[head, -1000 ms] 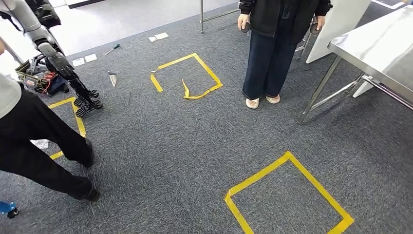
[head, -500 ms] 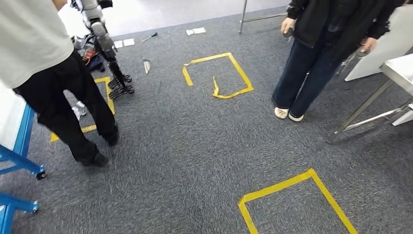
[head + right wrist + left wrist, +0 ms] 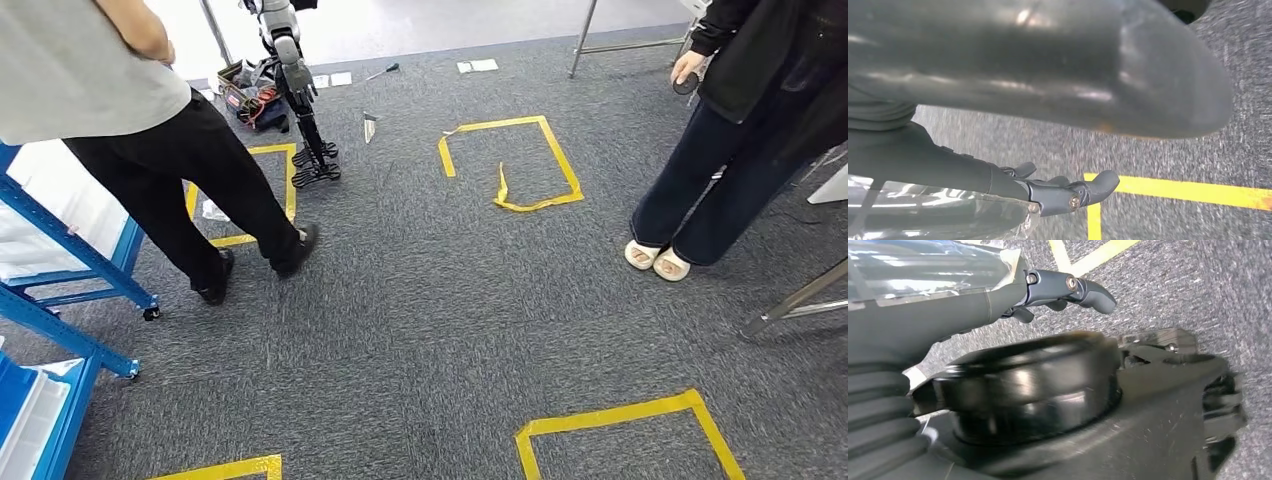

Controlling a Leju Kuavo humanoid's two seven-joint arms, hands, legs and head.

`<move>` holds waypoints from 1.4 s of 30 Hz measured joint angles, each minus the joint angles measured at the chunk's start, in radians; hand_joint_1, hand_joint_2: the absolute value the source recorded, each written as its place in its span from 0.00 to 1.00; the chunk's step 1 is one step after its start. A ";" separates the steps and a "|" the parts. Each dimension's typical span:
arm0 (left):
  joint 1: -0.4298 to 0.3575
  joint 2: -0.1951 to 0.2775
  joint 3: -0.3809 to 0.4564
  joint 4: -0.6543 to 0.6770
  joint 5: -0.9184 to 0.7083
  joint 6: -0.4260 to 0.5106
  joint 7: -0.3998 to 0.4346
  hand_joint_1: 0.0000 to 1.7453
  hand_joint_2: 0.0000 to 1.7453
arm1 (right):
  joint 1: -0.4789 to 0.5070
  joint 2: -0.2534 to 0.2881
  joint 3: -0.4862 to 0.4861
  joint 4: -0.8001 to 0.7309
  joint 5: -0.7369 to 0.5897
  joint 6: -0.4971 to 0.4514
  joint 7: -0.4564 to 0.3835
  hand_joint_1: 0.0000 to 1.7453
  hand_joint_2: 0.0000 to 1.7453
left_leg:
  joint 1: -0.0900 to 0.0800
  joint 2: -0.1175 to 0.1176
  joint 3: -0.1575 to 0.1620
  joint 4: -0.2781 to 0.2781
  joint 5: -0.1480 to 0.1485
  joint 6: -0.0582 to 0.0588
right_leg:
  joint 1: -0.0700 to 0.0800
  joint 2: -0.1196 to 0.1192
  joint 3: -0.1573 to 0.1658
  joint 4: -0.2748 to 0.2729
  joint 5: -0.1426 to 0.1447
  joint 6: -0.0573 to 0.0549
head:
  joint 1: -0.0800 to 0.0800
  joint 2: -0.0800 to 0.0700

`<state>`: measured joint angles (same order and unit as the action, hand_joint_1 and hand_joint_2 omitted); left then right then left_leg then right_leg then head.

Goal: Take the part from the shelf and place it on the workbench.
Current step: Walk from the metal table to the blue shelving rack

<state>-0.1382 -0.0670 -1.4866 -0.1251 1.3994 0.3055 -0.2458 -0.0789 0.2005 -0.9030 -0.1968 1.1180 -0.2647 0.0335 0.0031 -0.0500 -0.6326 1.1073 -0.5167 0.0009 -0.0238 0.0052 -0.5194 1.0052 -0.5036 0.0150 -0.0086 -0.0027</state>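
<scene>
The blue shelf frame [image 3: 62,296] stands on casters at the left edge of the head view, with a blue bin [image 3: 25,420] low at the corner. One metal leg of the workbench [image 3: 800,303] reaches in at the right edge. My left hand [image 3: 1013,295] hangs over the grey carpet, its dark fingers [image 3: 1083,287] stretched out and holding nothing. My right hand [image 3: 1013,185] hangs the same way above a yellow tape line [image 3: 1188,192], its fingers [image 3: 1083,190] apart and bare.
A person in black trousers [image 3: 190,170] stands just beside the shelf. Another person in dark jeans [image 3: 715,175] stands at the right. Yellow tape squares [image 3: 505,160] [image 3: 620,415] mark the carpet. Another robot [image 3: 300,90] and a tool bag [image 3: 250,100] are at the back.
The camera has swung left: the whole floor scene slid right, the blue shelf came into view at the left, and the workbench top passed out at the right.
</scene>
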 joint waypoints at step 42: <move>0.001 -0.008 0.058 -0.001 0.112 0.061 0.012 0.00 1.00 | -0.010 0.006 0.063 0.001 0.126 -0.028 -0.032 0.00 0.00 | -0.023 0.139 0.082 -0.081 0.011 0.033 | 0.026 -0.159 -0.009 0.023 -0.015 -0.001 | -0.006 0.000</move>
<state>-0.1373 -0.0753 -1.4285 -0.1261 1.5116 0.3662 -0.2335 -0.0887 0.2067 -0.8399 -0.1963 1.2444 -0.2931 0.0016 -0.0201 0.0891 -0.5509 1.0265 -0.5059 0.0340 0.0019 -0.1539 -0.5282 1.0279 -0.5191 0.0138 -0.0149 -0.0027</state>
